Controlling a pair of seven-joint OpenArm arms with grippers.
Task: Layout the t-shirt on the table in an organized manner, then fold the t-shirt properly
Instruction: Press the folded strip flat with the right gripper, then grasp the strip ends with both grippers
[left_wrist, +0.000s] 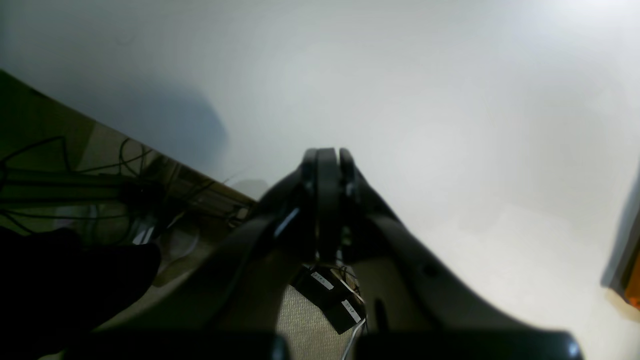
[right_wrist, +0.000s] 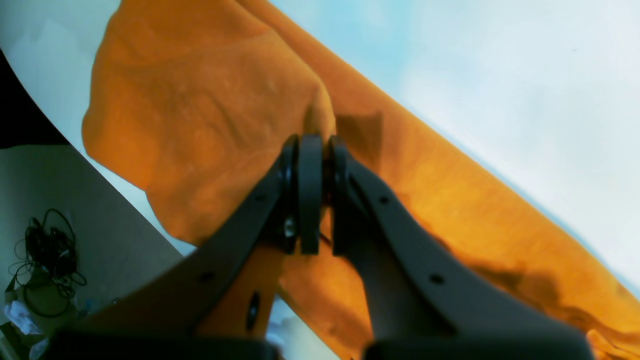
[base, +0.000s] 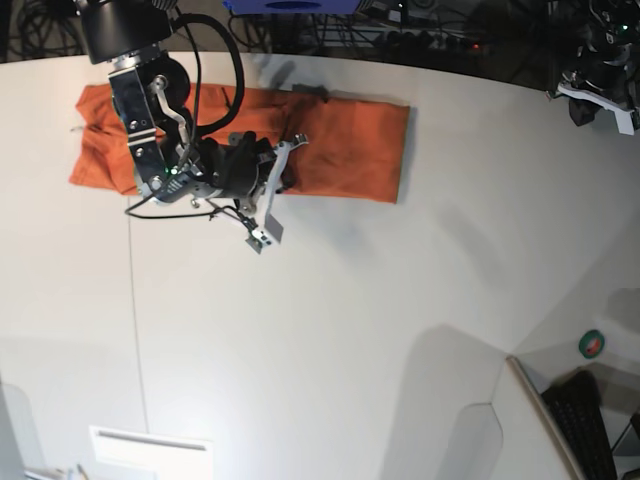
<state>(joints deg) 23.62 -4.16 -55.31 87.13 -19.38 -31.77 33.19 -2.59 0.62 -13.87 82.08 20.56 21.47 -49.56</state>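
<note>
The orange t-shirt (base: 340, 140) lies as a long strip across the far side of the white table (base: 330, 330). In the right wrist view the t-shirt (right_wrist: 200, 110) fills the left and middle. My right gripper (right_wrist: 316, 142) is shut, with a raised fold of the cloth at its fingertips. In the base view the right gripper (base: 283, 152) is over the middle of the shirt. My left gripper (left_wrist: 327, 156) is shut and empty above bare table (left_wrist: 450, 100), away from the shirt. Its arm (base: 598, 70) is at the far right corner. The neck label is hidden.
A thin dark seam (base: 132, 320) runs across the table on the left. A green tape roll (base: 593, 345) and a keyboard (base: 580, 425) lie beyond the curved edge at the lower right. Cables (left_wrist: 75, 175) hang below the table edge.
</note>
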